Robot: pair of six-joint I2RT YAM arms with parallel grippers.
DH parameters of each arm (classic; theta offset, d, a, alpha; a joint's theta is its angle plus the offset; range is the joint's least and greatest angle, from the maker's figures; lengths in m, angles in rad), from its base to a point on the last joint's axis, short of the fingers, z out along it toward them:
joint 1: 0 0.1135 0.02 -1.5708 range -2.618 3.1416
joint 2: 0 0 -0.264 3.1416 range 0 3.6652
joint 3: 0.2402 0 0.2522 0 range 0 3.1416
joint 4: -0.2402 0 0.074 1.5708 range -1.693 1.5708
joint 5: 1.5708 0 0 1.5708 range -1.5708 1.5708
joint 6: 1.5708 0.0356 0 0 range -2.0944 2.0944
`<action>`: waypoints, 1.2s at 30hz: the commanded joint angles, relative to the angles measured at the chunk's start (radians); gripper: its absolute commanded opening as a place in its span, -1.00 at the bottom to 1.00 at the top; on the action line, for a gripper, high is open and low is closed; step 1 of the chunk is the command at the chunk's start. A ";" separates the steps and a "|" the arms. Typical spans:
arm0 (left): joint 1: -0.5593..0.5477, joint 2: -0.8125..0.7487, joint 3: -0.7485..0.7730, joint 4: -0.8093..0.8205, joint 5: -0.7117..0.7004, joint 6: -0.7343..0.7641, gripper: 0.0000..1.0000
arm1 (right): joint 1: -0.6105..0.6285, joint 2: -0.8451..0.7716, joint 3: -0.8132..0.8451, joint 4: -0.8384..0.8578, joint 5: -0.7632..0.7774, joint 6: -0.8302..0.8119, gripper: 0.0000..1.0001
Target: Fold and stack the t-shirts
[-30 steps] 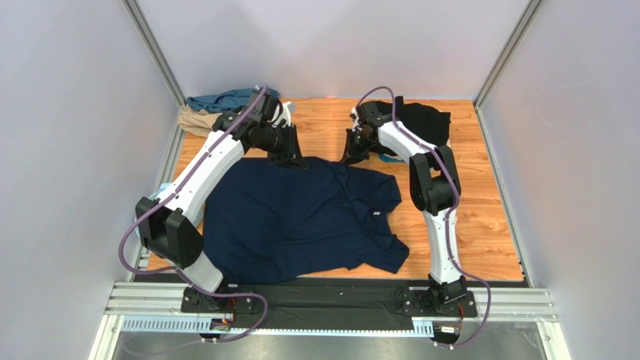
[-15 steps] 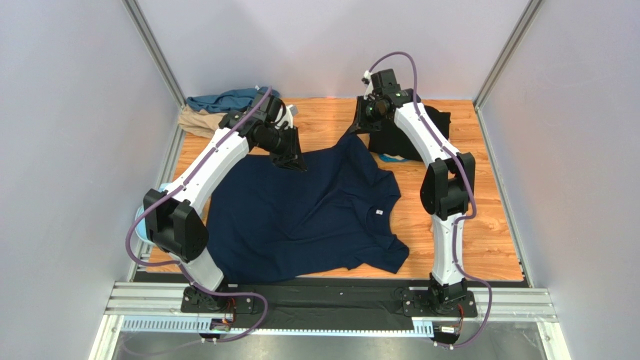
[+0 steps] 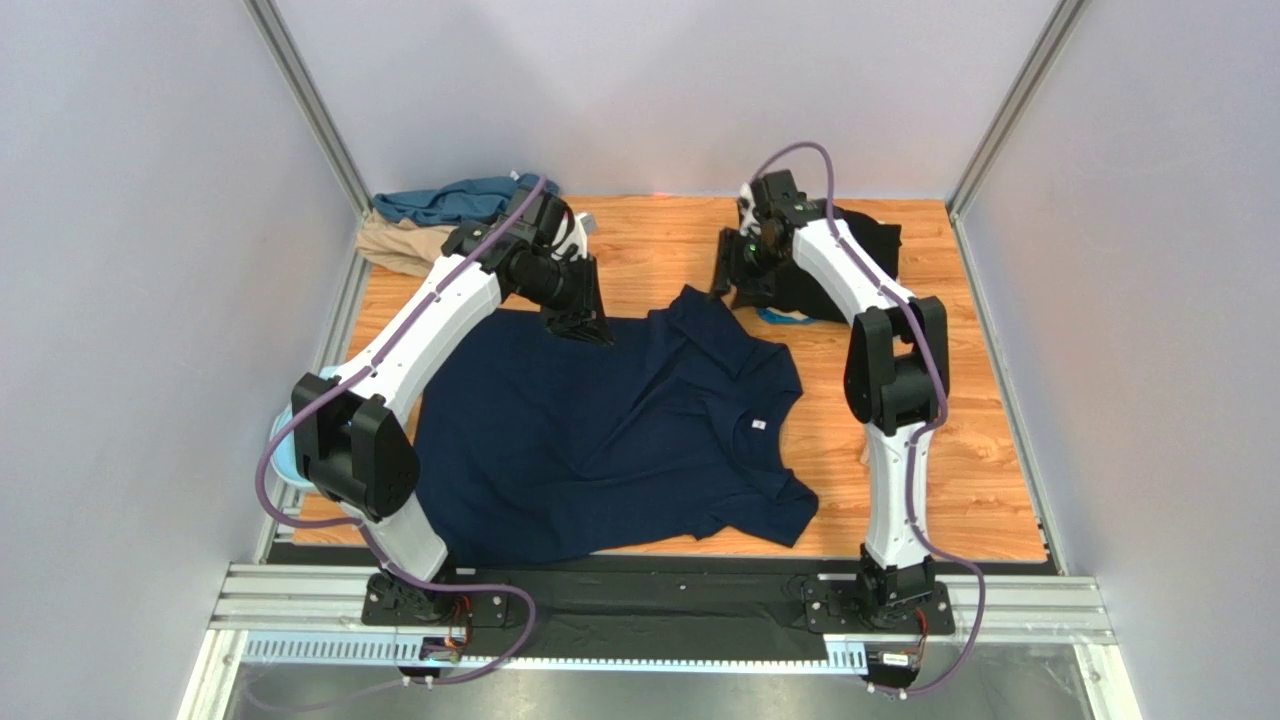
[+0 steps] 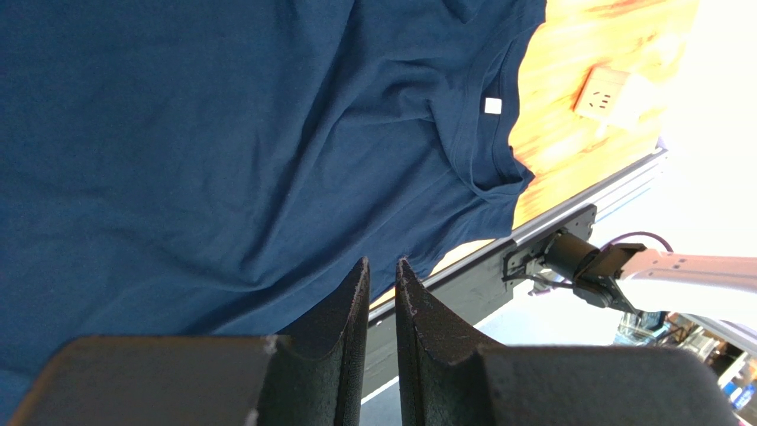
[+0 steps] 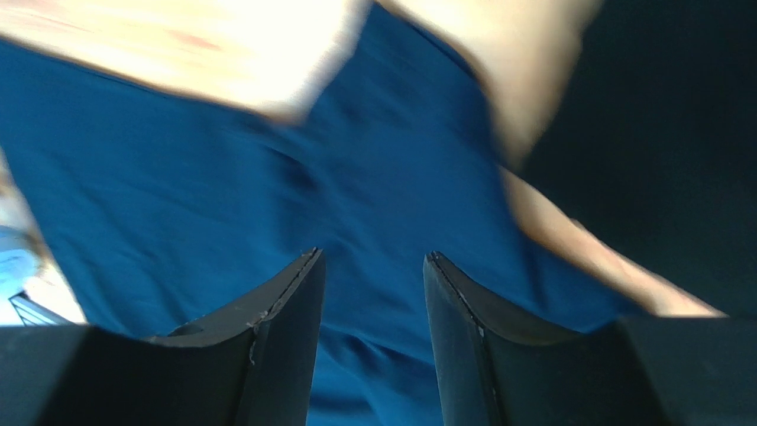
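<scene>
A dark navy t-shirt (image 3: 601, 435) lies spread over the middle of the wooden table, its white neck label (image 3: 756, 425) facing up. My left gripper (image 3: 583, 323) hovers at the shirt's far edge. In the left wrist view its jaws (image 4: 382, 262) stand a narrow slit apart with nothing between them, the navy cloth (image 4: 222, 133) beyond. My right gripper (image 3: 736, 285) is just above the far sleeve tip, open, with blurred navy cloth (image 5: 266, 177) below its tips (image 5: 373, 255). A black t-shirt (image 3: 857, 248) lies at the back right. Teal (image 3: 451, 200) and tan (image 3: 394, 240) t-shirts sit bunched at the back left.
A pale blue ring (image 3: 283, 435) shows at the table's left edge behind my left arm. Grey walls close in the left, back and right sides. The metal rail (image 3: 661, 593) with both arm bases runs along the near edge.
My right gripper lifted the navy sleeve toward the back, then opened and let it drop; the sleeve now lies pulled out toward the back. The left gripper has barely moved.
</scene>
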 commanded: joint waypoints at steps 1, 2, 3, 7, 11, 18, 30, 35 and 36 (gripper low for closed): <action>0.005 -0.019 -0.007 -0.004 -0.008 0.015 -0.54 | -0.095 -0.120 -0.184 0.005 0.022 0.024 0.00; 0.006 -0.017 -0.010 -0.006 -0.006 0.017 -0.54 | -0.103 -0.152 -0.249 0.026 0.015 0.027 0.00; 0.005 -0.017 -0.012 -0.004 -0.003 0.017 -0.54 | -0.108 -0.165 -0.277 0.038 0.009 0.027 -0.01; 0.005 -0.004 -0.012 -0.004 0.010 0.015 -0.56 | -0.109 -0.211 -0.346 0.058 0.000 0.036 -0.01; 0.005 0.000 -0.008 -0.004 0.015 0.014 -0.56 | -0.111 -0.216 -0.380 0.069 -0.024 0.044 -0.01; 0.005 -0.017 -0.036 0.002 0.010 0.009 -0.56 | -0.109 -0.202 -0.406 0.077 -0.044 0.039 -0.03; 0.005 -0.023 -0.051 0.008 0.013 0.009 -0.57 | -0.108 -0.156 -0.374 0.071 -0.054 0.035 -0.03; 0.005 -0.027 -0.051 0.008 0.003 0.010 -0.56 | -0.100 -0.139 -0.379 0.074 -0.058 0.038 -0.03; 0.005 -0.027 -0.051 0.005 0.003 0.012 -0.57 | -0.098 -0.134 -0.379 0.075 -0.058 0.038 -0.03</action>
